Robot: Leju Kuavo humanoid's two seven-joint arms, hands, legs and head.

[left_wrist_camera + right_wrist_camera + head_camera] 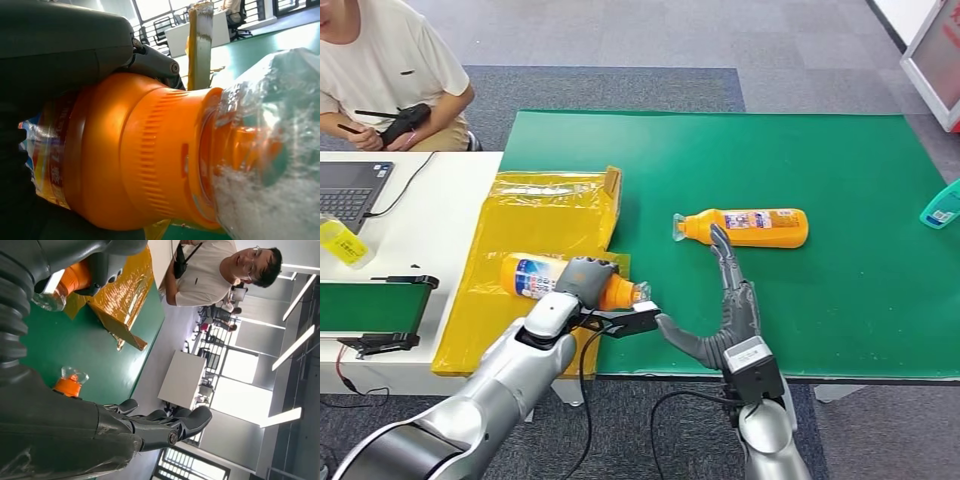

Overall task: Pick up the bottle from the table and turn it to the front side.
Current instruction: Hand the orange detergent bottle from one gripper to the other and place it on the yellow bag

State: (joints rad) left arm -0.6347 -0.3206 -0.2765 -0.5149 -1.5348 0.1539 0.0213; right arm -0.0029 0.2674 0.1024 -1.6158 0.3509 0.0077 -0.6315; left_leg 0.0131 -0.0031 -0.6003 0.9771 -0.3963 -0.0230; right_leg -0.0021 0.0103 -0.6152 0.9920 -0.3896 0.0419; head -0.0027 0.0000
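Left hand [586, 280]: clasped around orange plastic bottle with white-blue label [539, 276], held lying sideways over yellow plastic bag [524, 215], near-left of green counter [788, 160] | Right hand [724, 300]: fingers spread, holding nothing | Second orange bottle [750, 228]: lying mid-counter.

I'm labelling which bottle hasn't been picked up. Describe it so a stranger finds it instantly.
Start at the green mat. Near its middle an orange bottle lies on its side, clear cap toward the yellow bag. The other orange bottle is gripped by the left hand; this one lies free.
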